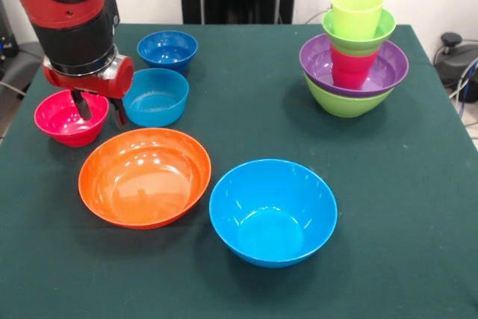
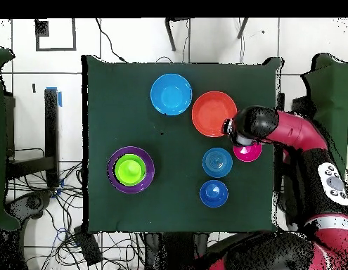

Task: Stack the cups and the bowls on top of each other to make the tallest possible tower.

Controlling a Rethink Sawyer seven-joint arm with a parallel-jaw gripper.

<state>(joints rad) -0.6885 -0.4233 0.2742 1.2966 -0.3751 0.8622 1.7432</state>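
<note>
The tower (image 1: 354, 54) holds five pieces near a worktop (image 1: 388, 207) corner; five bowls remain loose. The pincer (image 1: 97, 110), open, hovers by the orange bowl's rim.

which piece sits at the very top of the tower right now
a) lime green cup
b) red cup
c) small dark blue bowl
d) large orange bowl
a) the lime green cup is the highest piece of the tower, resting in a small lime green bowl above the red cup, purple bowl and large lime green bowl.
</note>
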